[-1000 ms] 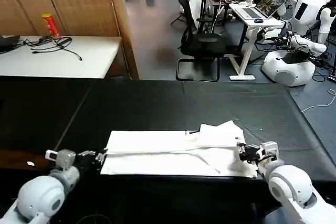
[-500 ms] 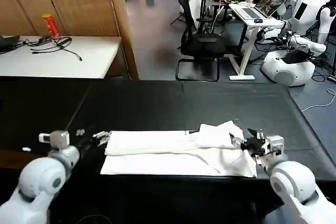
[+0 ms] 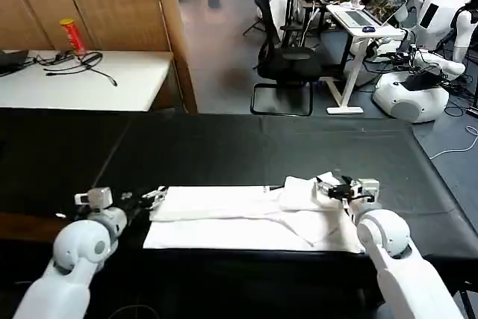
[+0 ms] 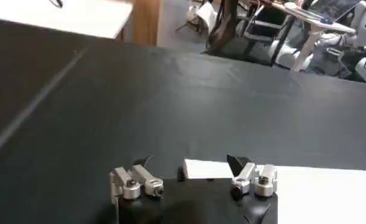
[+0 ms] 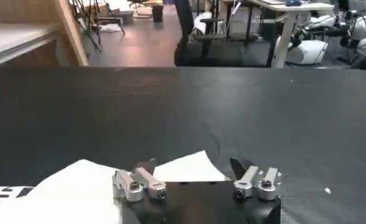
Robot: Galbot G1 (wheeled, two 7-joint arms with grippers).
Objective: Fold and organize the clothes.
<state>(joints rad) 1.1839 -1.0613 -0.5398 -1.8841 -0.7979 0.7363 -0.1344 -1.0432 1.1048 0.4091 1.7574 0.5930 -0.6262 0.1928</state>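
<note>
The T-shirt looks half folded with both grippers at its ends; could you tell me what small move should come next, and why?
Probably lower and close both grippers on the far edge. The T-shirt lies as a long band on the black table. The left gripper sits open at its left far corner, the right gripper open over the bunched sleeve, neither holding cloth.

White T-shirt [image 3: 246, 218], black table [image 3: 224, 147]

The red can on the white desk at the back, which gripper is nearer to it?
Left. The left gripper sits at the white T-shirt's left end, on the same side as the red can. The right gripper is at the shirt's opposite end, farther away.
</note>
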